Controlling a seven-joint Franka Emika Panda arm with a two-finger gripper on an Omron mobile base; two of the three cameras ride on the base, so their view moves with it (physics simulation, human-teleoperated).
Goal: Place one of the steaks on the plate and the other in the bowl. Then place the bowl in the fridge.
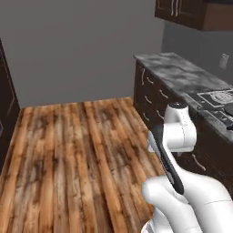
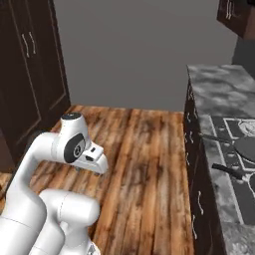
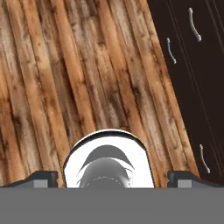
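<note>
Gripper (image 3: 112,178): jaws wide, empty, over floor (image 3: 65,78). 2 steaks: judged soft, slippery; pinch across the middle.

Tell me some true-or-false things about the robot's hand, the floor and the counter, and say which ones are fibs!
1. The gripper is open with nothing between its fingertips. True.
2. The floor is made of white tiles. False: it is brown wooden planks.
3. A dark frying pan sits on the stove set in the grey counter. True.
4. The gripper is holding a steak. False: it holds nothing and points down at the floor.
5. The cabinets beside the floor are dark with pale curved handles. True.
</note>
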